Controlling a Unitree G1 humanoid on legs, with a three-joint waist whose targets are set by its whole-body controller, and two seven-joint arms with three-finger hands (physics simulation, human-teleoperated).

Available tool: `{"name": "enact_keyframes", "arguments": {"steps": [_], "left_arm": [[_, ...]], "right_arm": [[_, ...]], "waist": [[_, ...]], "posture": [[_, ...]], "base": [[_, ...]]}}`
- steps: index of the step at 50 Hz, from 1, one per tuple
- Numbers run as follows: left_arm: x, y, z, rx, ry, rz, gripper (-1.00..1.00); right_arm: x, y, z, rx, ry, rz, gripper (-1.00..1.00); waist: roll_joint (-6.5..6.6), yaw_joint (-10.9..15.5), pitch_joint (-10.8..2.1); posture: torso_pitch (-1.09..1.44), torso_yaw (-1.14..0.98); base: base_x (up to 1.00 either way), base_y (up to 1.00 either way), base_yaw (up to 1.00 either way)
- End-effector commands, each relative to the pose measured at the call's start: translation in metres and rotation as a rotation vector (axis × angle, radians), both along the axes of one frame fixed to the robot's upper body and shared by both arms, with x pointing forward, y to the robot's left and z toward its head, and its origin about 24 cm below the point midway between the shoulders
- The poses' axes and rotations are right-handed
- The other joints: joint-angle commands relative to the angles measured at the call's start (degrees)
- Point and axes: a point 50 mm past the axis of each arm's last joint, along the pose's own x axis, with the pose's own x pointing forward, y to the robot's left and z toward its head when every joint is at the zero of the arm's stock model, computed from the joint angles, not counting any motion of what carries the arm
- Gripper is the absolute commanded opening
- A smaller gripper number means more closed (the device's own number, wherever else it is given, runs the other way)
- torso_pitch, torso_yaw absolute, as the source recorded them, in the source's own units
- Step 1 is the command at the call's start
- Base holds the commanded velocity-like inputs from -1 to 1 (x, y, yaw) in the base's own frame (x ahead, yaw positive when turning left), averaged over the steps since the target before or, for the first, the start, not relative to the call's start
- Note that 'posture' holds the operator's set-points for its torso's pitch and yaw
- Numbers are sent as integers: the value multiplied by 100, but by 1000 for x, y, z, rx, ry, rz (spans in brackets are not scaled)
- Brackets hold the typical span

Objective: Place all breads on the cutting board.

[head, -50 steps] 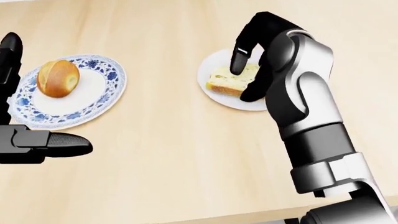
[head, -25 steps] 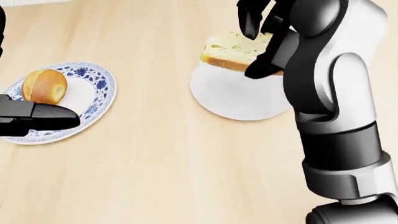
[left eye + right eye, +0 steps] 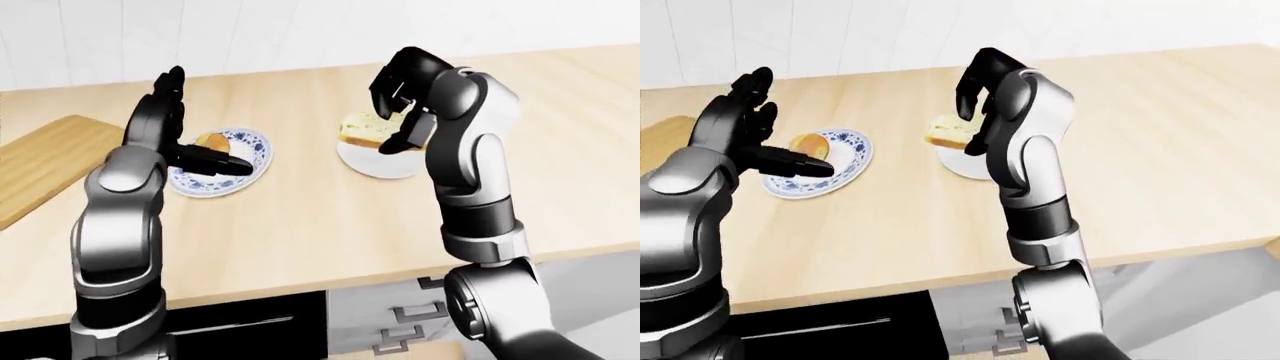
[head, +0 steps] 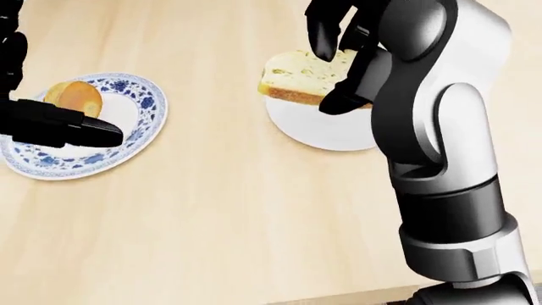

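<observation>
Item: bread slice (image 4: 305, 77), pale crumb with a brown crust along its lower edge in the head view. Held clear above the white plate (image 4: 326, 130), not touching it. Long axis runs left to right across the head view, lying nearly flat, left end free and right end hidden behind the hand.

Item: right hand (image 4: 343, 60), black fingers clenched on the bread slice, one finger over its top face, another under its right end. The grey forearm comes up from the lower right and covers part of the white plate.

Item: round bun (image 4: 72, 97), golden brown, resting on the blue-patterned plate (image 4: 140, 121), left of the white plate on the wooden counter (image 4: 229, 216).

Item: left hand (image 3: 175, 127), fingers released and spread, upright; one black finger (image 4: 63, 130) reaches across the blue-patterned plate just beside the bun, holding nothing. Whether it touches the bun cannot be told.

Item: cutting board (image 3: 45, 161), light wood, at the far left of the left-eye view, well apart from both plates. The left arm stands between it and the bread slice.

Below the counter edge: dark panel (image 3: 250, 334) and a pale drawer front (image 3: 385, 322).
</observation>
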Motion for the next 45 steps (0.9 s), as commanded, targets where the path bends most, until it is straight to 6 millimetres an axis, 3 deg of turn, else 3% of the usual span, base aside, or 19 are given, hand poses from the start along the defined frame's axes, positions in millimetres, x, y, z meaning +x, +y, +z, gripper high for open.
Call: {"name": "enact_keyframes", "arguments": {"steps": [1,17,35,45], "left_arm": [[-2,2,21,59,-98,19,100],[24,9,23,134,-65,80,100],[40,10,9,166,-29,97,100],[48,17,-3,176,-3,118,65]], "right_arm": [[-7,1,22,-5,-97,4,-100],[-4,0,17,-6,-87,-4,-100],[-1,-2,12,-4,-78,-10,-100],[-1,-2,9,-6,-74,-12,-100]], "waist": [[19,-1,-185],[-19,27,-238],[-27,29,-269],[-21,21,-274]], "posture": [[0,0],[0,0],[0,0],[0,0]], "base": [[0,0,0],[0,0,0],[0,0,0],[0,0,0]]}}
